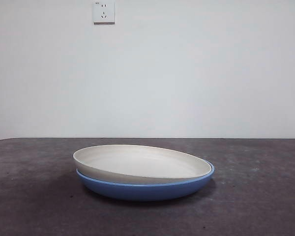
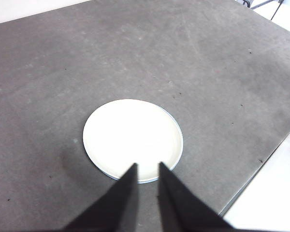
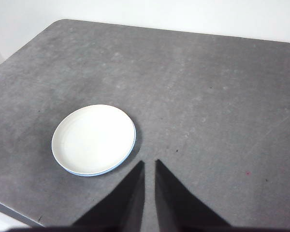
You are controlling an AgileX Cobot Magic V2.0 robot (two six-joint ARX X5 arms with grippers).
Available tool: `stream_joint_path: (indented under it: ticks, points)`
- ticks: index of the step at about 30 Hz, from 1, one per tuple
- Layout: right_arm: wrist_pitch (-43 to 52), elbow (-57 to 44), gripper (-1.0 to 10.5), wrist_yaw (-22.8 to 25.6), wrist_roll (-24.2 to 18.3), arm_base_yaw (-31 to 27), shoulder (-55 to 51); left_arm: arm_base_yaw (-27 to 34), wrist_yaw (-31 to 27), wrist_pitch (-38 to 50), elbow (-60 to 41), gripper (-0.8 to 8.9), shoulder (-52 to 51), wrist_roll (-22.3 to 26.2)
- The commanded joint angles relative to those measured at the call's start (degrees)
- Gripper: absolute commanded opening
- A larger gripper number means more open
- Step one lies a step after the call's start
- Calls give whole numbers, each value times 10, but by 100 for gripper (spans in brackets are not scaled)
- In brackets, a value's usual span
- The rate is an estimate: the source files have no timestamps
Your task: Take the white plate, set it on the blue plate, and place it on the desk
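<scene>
The white plate (image 1: 137, 163) is sitting tilted in the blue plate (image 1: 147, 189); both grippers are hovering high with jaws slightly parted and empty, so the left gripper (image 2: 147, 166) should come down on the raised rim.

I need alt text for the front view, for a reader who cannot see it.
A matte cream-white round plate rests slightly tilted inside a glossy blue round plate on a dark grey mottled desk. Behind is a plain white wall with a socket.

The mottled dark grey counter (image 1: 34, 196) lies bare all around one obstacle at centre frame in the front view: a matte cream-white round plate (image 1: 140, 162) sitting tilted in a glossy blue round plate (image 1: 145, 189). Its left rim rides higher, leaving a gap there. Both hands hang high above, apart from the stack.
</scene>
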Motion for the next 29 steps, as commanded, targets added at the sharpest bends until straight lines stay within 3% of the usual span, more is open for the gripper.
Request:
stream_joint_path:
  ticks: [1,13,17,20,26,29]
  points:
    - [-16,9,14,1,-3,1,3,-5,-2,3,5,20,1,-4]
    - [-15,9,14,0,-3,1,3,-4,-3,3,4,20,1,-4]
    - [-15,9,14,0,-3,1,3,34,5,22,-19,20,-7,-4]
    - [-15,9,14,0,-3,1,3,94,37,96,-92,20,-28,-2]
    - [-16,9,14,-1,-3,1,3,220,25,343,-315,20,-125,44]
    - [-15,9,14,0,-3,1,3,270,16,421,-413,20,-185,46]
